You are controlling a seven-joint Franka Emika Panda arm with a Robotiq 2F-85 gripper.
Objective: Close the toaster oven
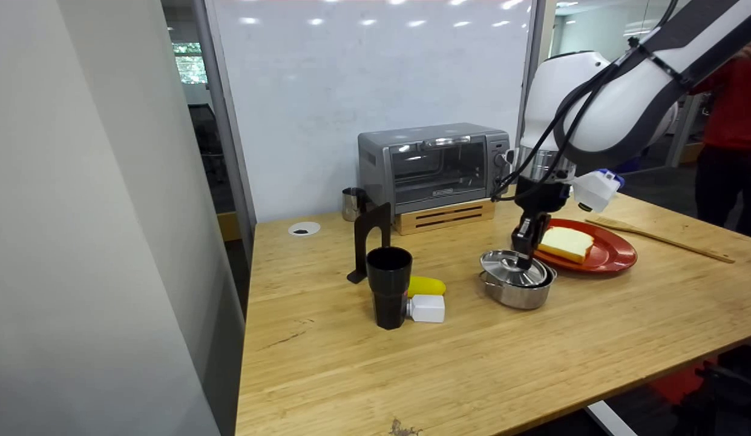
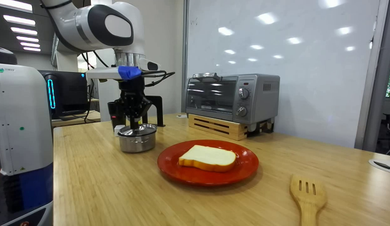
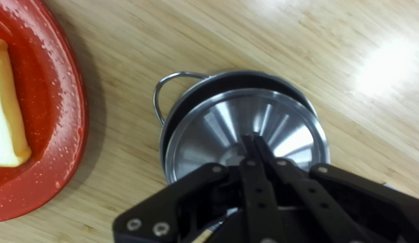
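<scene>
Toaster oven [image 1: 434, 172] is at the far side of the table [image 1: 327, 375], whiteboard [image 1: 363, 66] behind it, up on a slatted wooden stand [image 1: 446, 216]. Its glass door [image 2: 213, 95] stands upright across the front, handle [image 2: 205, 76] along the top. Looks closed to me, but I can't tell if it's fully seated.

My gripper [image 3: 252, 137] is well apart from the oven, over the silver pot [image 1: 520, 297]. In the wrist view its fingers [image 3: 258, 184] sit nearly together, just a thin gap between, tips at about the middle of the lid [image 3: 202, 135]. I can't tell whether they have hold of it; that spot is hidden. Lid sits off-centre on the pot, a dark crescent of the inside showing.

Right of the pot in both exterior views: red plate [image 2: 195, 178] with a bread slice [image 2: 207, 157] on it, near the pot but apart. Wooden spatula [image 2: 308, 194] lies right of the plate in both.

Left of the pot in an exterior view: black cup [image 1: 388, 284] upright, white bottle [image 1: 428, 309] on its side just right of it, yellow object [image 1: 426, 286] partly hidden behind them. Black bracket [image 1: 360, 242] stands just beyond the cup. Metal pitcher [image 1: 351, 206] is farther back, just left of the oven. Person [image 1: 738, 115] in red at the far right, cut off by the frame edge.
</scene>
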